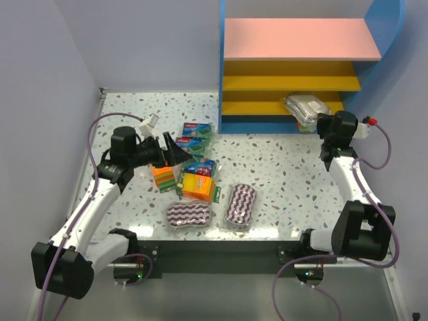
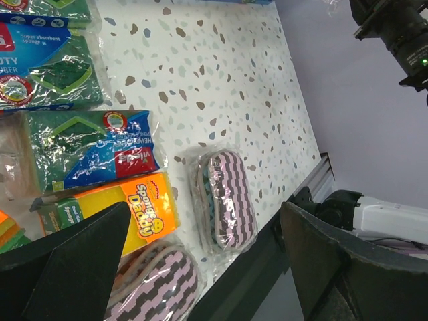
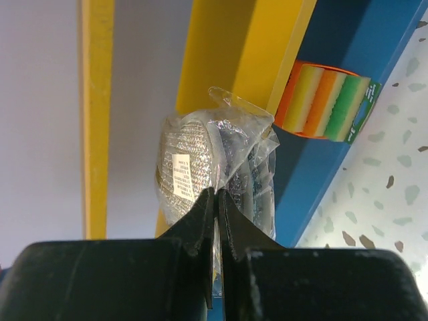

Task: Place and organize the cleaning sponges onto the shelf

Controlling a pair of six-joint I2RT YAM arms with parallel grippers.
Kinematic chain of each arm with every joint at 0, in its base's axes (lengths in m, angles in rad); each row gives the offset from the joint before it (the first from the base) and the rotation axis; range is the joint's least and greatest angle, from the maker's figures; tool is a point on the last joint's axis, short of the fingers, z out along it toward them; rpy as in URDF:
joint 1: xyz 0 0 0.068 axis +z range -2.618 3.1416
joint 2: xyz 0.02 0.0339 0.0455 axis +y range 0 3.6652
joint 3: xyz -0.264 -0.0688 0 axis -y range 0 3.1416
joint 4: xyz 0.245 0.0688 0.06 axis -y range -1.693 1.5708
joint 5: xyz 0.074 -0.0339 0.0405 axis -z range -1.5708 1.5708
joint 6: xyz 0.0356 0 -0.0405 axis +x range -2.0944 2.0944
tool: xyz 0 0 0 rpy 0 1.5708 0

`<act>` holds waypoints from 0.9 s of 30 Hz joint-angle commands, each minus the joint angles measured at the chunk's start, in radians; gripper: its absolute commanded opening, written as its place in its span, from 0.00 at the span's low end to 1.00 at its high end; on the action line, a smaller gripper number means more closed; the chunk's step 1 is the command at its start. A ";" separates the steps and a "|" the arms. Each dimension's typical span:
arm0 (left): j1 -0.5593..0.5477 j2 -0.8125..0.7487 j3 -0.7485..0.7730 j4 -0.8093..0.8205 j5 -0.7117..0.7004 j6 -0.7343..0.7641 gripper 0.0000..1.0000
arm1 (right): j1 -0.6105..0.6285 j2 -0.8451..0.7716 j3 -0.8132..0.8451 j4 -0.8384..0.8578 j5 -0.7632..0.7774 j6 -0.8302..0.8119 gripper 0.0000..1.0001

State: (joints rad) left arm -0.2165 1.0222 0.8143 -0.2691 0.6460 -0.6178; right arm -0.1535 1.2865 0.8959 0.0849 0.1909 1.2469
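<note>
The shelf (image 1: 301,39) stands at the back right. My right gripper (image 1: 319,124) is at its second-lowest level, shut on the wrapper of the silvery-grey scourer pack (image 1: 304,108). In the right wrist view the jaws (image 3: 215,192) pinch the scourer pack's (image 3: 190,160) film, and an orange-yellow-green sponge block (image 3: 324,101) sits in the shelf beyond. My left gripper (image 1: 175,150) is open and empty above the pile: two green packs (image 1: 194,136), a blue-green pack (image 1: 199,166), an orange pack (image 1: 198,185) and a striped block (image 1: 163,177). Two purple-white pads (image 1: 188,215) (image 1: 240,204) lie near the front edge.
The table's front edge (image 1: 221,235) runs just in front of the two pads. Walls close in the left and back sides. In the left wrist view the orange pack (image 2: 137,207) and one pad (image 2: 227,200) lie between the open fingers (image 2: 80,254).
</note>
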 commanded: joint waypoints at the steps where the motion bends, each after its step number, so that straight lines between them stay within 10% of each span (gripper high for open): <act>1: -0.001 -0.013 0.005 0.048 -0.011 -0.016 1.00 | -0.008 0.068 0.004 0.153 0.065 0.095 0.00; 27: -0.003 0.141 0.051 0.151 -0.043 -0.069 1.00 | 0.011 0.453 0.204 0.449 0.255 0.293 0.00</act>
State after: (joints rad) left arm -0.2165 1.1580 0.8181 -0.1787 0.6071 -0.6727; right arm -0.1516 1.7321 1.0554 0.4671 0.3897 1.4967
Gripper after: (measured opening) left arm 0.997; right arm 0.025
